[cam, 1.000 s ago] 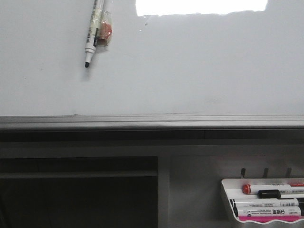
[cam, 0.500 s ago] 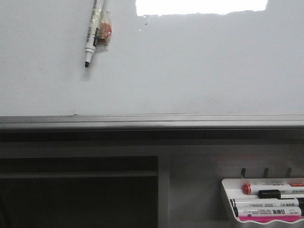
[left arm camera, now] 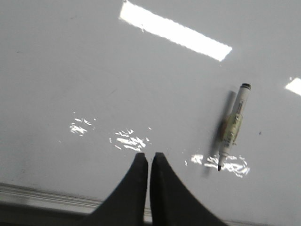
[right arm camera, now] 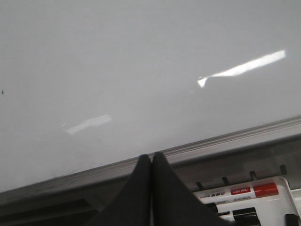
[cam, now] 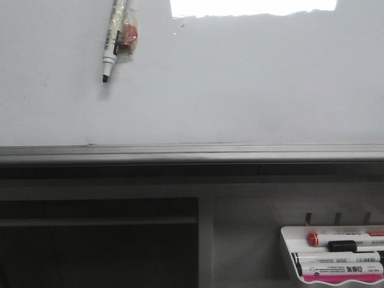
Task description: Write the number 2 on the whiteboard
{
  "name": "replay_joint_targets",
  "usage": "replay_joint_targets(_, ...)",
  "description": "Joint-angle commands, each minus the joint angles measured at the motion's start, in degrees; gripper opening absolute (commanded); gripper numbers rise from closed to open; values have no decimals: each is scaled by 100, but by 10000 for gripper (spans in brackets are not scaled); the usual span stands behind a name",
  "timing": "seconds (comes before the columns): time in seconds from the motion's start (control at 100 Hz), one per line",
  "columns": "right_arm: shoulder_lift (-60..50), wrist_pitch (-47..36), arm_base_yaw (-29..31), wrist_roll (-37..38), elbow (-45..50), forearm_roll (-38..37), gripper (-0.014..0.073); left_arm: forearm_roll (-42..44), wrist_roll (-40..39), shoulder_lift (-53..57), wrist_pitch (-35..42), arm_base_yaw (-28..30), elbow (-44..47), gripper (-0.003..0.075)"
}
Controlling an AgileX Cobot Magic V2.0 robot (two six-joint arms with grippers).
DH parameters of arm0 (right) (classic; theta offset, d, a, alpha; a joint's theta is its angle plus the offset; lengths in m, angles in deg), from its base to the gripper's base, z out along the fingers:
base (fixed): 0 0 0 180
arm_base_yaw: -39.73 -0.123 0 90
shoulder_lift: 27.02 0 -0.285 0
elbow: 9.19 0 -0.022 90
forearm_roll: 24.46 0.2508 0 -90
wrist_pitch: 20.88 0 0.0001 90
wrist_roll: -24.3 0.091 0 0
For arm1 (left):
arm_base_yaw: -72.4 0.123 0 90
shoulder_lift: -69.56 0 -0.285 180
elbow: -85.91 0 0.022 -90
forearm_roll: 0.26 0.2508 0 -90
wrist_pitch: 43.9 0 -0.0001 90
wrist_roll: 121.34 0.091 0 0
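The whiteboard (cam: 240, 90) fills the upper part of the front view, with its grey metal lower rail (cam: 192, 153) below. No number 2 shows on it in any view. A white marker (cam: 110, 48) with a black tip hangs tip-down at the board's upper left, with yellowish tape and a red piece at its middle. It also shows in the left wrist view (left arm camera: 233, 125). I cannot tell if its tip touches the board. My left gripper (left arm camera: 149, 155) is shut and empty. My right gripper (right arm camera: 151, 156) is shut and empty by the rail.
A small white marker tray (cam: 288, 252) hangs below the rail at the lower right with several markers (cam: 342, 258) in it; it also shows in the right wrist view (right arm camera: 282, 207). A dark opening (cam: 96, 246) lies under the rail at the left.
The view of the board has shifted slightly. Nothing else has visibly changed.
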Motion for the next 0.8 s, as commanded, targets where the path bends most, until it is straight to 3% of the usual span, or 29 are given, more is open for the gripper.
replay_joint_targets(0.0, 630, -75, 18, -321, -581, -72, -47, -9, 496, -483, -92, -33, -546, -20)
replay_joint_targets(0.14, 1413, 97, -232, -558, -1107, -72, -40, -212, 948, -1182, -266, -33, -1052, -19)
replay_joint_targets(0.23, 1824, 146, -440, -717, -1347, -72, 54, -806, 1559, -1632, -297, -33, -1271, 16)
replay_joint_targets(0.33, 2168, 137, -665, -746, -1530, -72, 275, -1977, 2902, -2126, -600, -33, -1477, 169)
replay_joint_targets(0.37, 2302, 137, -759, -746, -1583, -72, 379, -2546, 3498, -2386, -743, -33, -1565, 271)
replay_joint_targets(0.43, 2404, 102, -846, -746, -1627, -72, 436, -3266, 4207, -2687, -901, -33, -1652, 370)
replay_joint_targets(0.48, 2484, 56, -895, -746, -1652, -72, 435, -3822, 4738, -2957, -1008, -33, -1721, 416)
replay_joint_targets(0.6, 2495, -34, -938, -746, -1652, -50, 418, -4925, 5867, -3627, -1336, -33, -1888, 421)
replay_joint_targets(0.79, 2495, -55, -938, -746, -1652, -50, 413, -5662, 6748, -4758, -2129, -33, -2269, 421)
